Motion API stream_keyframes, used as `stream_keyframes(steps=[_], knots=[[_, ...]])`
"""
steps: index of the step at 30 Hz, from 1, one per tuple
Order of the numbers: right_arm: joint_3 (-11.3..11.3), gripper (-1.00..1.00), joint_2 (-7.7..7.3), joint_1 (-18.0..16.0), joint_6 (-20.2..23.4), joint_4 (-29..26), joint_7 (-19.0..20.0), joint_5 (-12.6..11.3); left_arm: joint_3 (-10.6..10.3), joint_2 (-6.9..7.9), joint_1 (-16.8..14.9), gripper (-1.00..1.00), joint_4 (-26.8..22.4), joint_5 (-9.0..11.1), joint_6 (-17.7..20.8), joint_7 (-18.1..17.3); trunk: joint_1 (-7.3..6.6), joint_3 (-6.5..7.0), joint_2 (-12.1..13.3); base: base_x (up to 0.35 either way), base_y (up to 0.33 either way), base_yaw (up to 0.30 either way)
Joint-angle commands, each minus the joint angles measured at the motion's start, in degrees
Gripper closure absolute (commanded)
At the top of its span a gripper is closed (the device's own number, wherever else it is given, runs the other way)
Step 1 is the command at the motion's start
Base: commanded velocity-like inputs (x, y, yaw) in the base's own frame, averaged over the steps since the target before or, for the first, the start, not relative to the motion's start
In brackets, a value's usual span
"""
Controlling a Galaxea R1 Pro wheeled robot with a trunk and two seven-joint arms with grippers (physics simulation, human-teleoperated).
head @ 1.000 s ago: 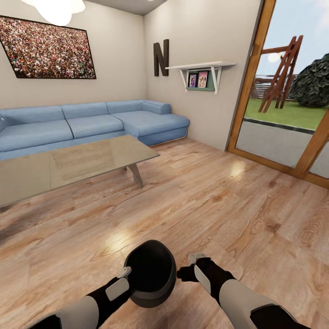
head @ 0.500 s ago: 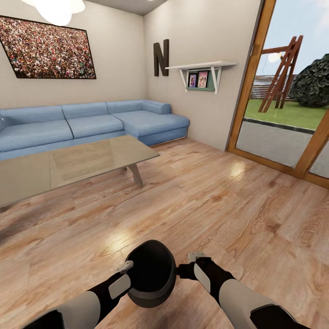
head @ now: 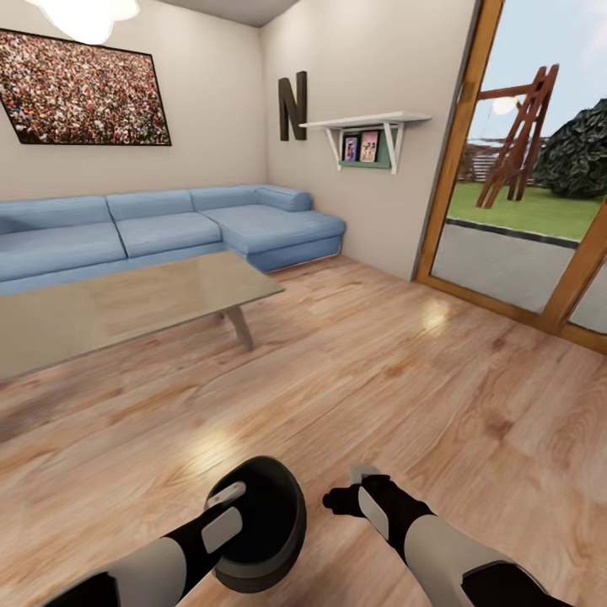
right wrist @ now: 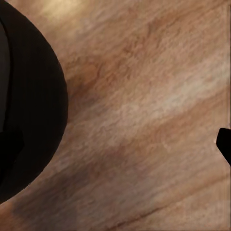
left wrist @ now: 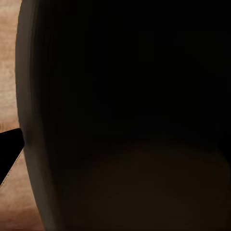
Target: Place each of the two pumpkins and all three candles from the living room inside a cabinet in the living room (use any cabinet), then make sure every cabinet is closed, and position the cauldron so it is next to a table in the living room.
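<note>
Head view | left claw clenched on cauldron rim, carried above wood floor | right claw released, beside it | surface well apart; placement pending; pumpkins, candles, cabinets unverifiable

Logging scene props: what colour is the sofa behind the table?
Light blue sofa, clearest in the head view.

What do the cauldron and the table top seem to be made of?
The cauldron looks like dark cast metal with a matte finish: black, thick-rimmed, barely any shine. The table top appears to be a smooth, opaque greyish-beige material, with faint reflections on it.
</note>
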Motion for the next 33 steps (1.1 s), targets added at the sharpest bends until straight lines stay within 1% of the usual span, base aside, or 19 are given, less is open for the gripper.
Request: stream_keyframes(steps=[1,5,10,25,29,33], knots=[[0.01,-1.00,0.02,0.00,-0.01,0.01,-0.09,0.01,0.24,-0.05,0.00,-1.00,-0.64,0.10,-0.01,-1.65,0.00,0.00,0.00,0.180,-0.226,0.000],[0.02,-1.00,0.17,0.00,0.04,0.06,-0.31,-0.04,0.24,0.06,0.00,-1.00,-0.59,0.10,-0.01,-1.51,0.00,0.00,0.00,0.070,-0.086,0.128],[0.09,-1.00,0.28,0.00,0.15,-0.03,0.15,-0.05,0.18,0.47,0.00,-1.00,-0.55,0.17,0.05,-1.24,0.00,0.00,0.00,0.006,-0.008,0.271],[0.10,-1.00,0.14,0.00,0.02,-0.27,0.15,0.13,0.14,0.49,0.00,-1.00,-0.50,0.19,-0.01,-1.25,0.00,0.00,0.00,0.000,0.000,0.279],[0.03,-1.00,-0.06,0.00,-0.27,-0.03,-0.27,0.22,0.16,0.35,0.00,-1.00,-0.51,0.19,-0.01,-1.33,0.00,0.00,0.00,0.000,0.000,0.079],[0.03,-1.00,-0.34,0.00,-1.48,0.41,-0.69,-0.05,0.16,-0.01,0.02,-1.00,-0.55,0.19,-0.01,-1.35,0.00,0.00,0.00,0.000,0.000,0.007]])
